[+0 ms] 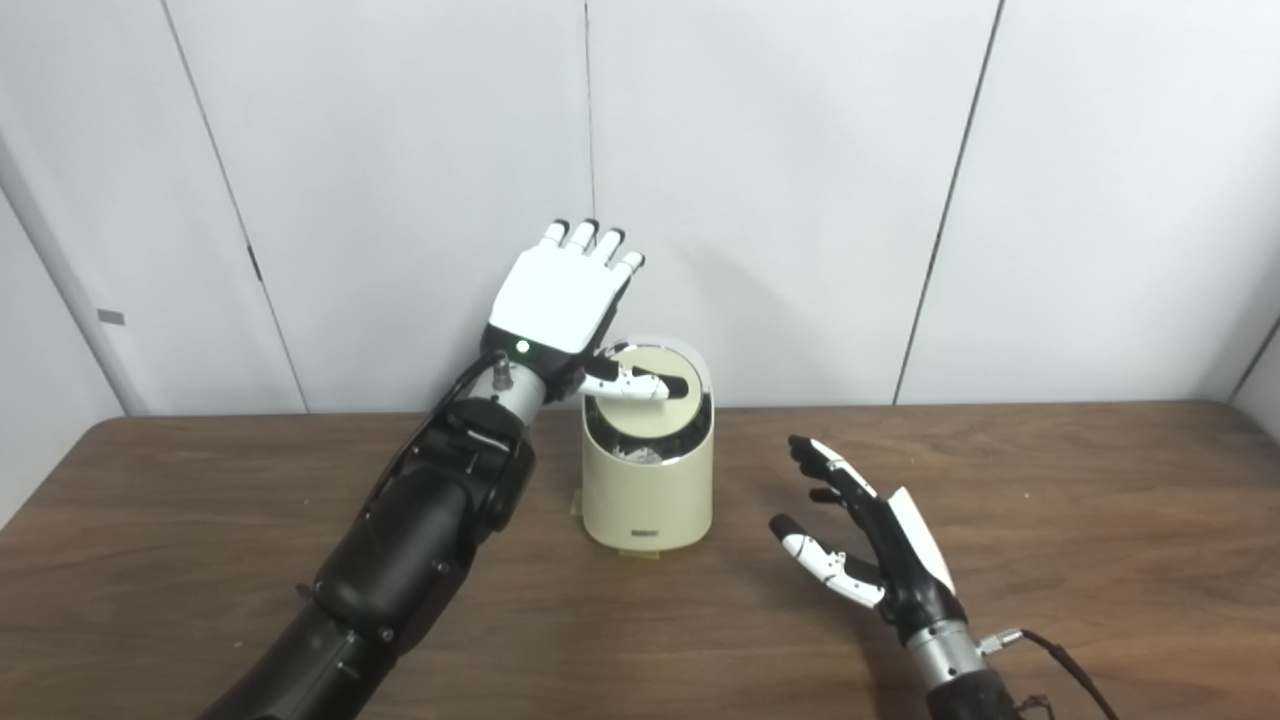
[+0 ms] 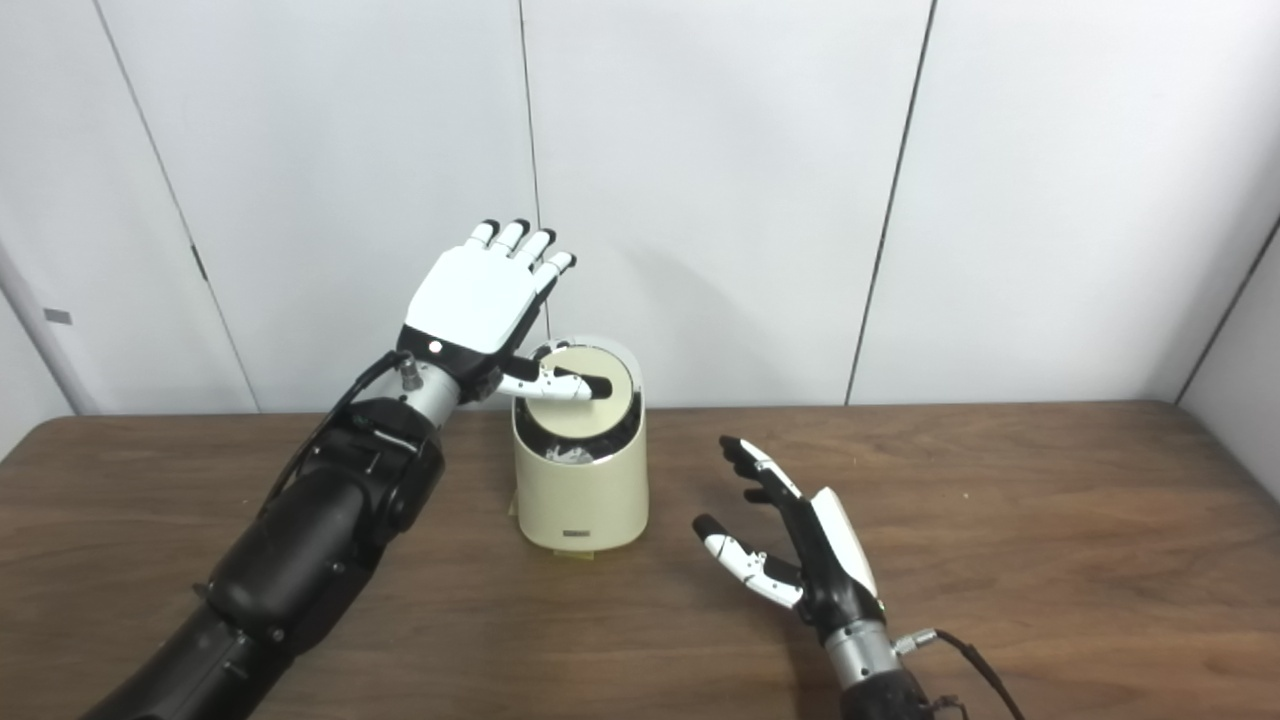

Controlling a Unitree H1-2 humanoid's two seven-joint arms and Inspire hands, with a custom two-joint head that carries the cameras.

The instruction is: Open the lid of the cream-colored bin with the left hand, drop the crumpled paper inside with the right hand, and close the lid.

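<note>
The left robot hand (image 1: 556, 300) is raised, fingers spread, its thumb lying across the closed lid (image 1: 655, 385) of the cream-colored bin (image 1: 648, 490). Crumpled paper (image 1: 640, 455) lies inside the bin. The right robot hand (image 1: 865, 545) hovers open and empty, near the bin, above the wooden counter (image 1: 1050, 520).

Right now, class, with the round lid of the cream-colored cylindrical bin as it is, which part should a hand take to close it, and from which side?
No part, from either side: the round lid is already closed. The lid lies shut in the slanted top of the cream-colored cylindrical bin, so there is no raised edge to press down.
</note>
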